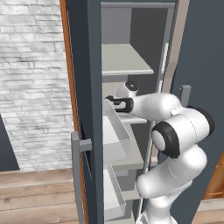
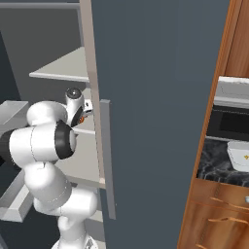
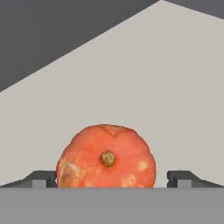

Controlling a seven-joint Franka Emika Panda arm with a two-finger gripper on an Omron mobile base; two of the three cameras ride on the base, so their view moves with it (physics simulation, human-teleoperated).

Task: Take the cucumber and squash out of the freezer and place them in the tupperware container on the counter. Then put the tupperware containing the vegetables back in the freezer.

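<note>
The squash (image 3: 106,157), a round orange fruit with a brown stem button, sits on a light grey freezer shelf (image 3: 144,87). It lies between the two dark fingertips (image 3: 43,178) of my gripper (image 3: 113,180). The jaws stand wide open, with a gap on the right side of the squash. My arm reaches into the tall slate-grey freezer (image 1: 83,65) at mid-shelf height, the wrist (image 1: 127,89) above a clear bin (image 1: 116,131). The whitish tupperware container (image 2: 239,154) rests on the black marble counter (image 2: 211,165) at the far right. The cucumber is out of view.
A closed door (image 2: 155,97) with its grey bar handle (image 2: 108,160) stands between the arm and the counter. A grey microwave (image 2: 232,121) sits above the counter. Another clear bin (image 1: 114,192) hangs lower, and a white brick wall (image 1: 33,78) lies to the left.
</note>
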